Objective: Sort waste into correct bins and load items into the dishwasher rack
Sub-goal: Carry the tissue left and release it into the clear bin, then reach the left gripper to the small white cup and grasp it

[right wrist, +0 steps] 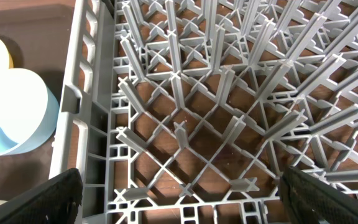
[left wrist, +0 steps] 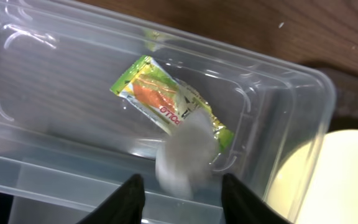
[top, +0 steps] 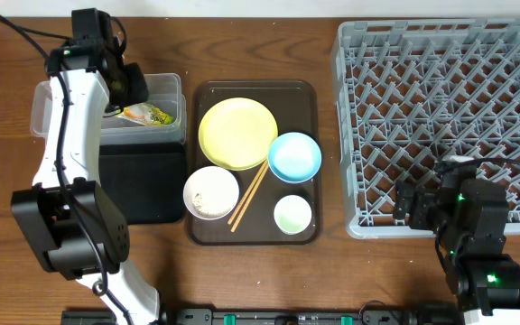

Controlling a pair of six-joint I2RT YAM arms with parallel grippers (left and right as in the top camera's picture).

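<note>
The clear box stands at the back left with the green-and-orange wrapper lying in it. In the left wrist view the wrapper lies flat on the box floor, with the blurred white scrap loose at its lower end. My left gripper hovers over the box, open and empty. The black tray sits in front of the box. The yellow plate, blue bowl, white bowl, white cup and chopsticks are on the brown tray. My right gripper is open over the front left corner of the grey rack.
The brown serving tray lies between the bins and the rack. The right wrist view shows the rack's pegs and lattice, the open jaws and the blue bowl beyond the rack wall. Small specks lie in the white bowl.
</note>
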